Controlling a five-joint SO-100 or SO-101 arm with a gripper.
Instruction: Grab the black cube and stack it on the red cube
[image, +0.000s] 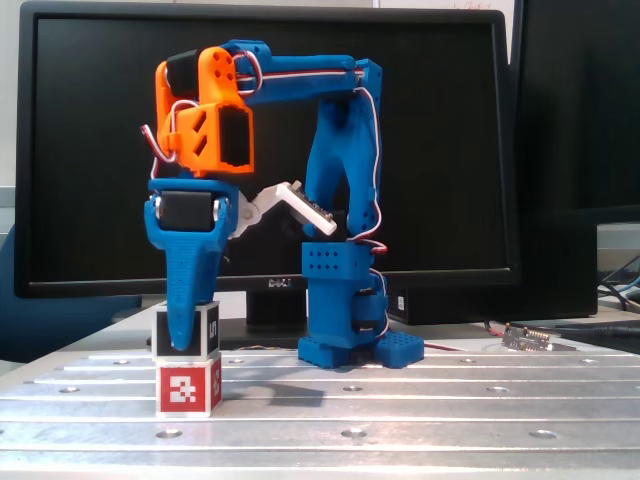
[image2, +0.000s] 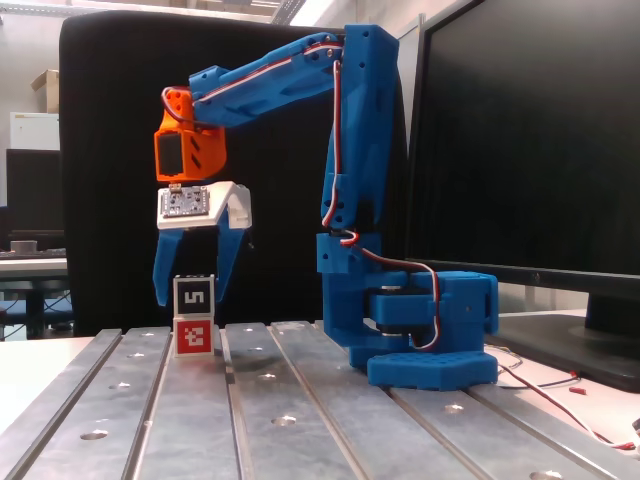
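In a fixed view the blue two-finger gripper (image: 185, 340) hides most of the small black white-bordered cube (image: 208, 331) – its "5" face shows in another fixed view. It sits atop the small red marker-patterned cube (image2: 193, 338), near the slotted metal table's (image2: 300, 400) left edge. Jaws stand apart, straddling it.

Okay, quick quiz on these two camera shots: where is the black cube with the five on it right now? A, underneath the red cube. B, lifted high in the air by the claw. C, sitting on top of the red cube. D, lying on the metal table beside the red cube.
C: in both fixed views the black cube sits directly on top of the red cube, with the claw spread around it.
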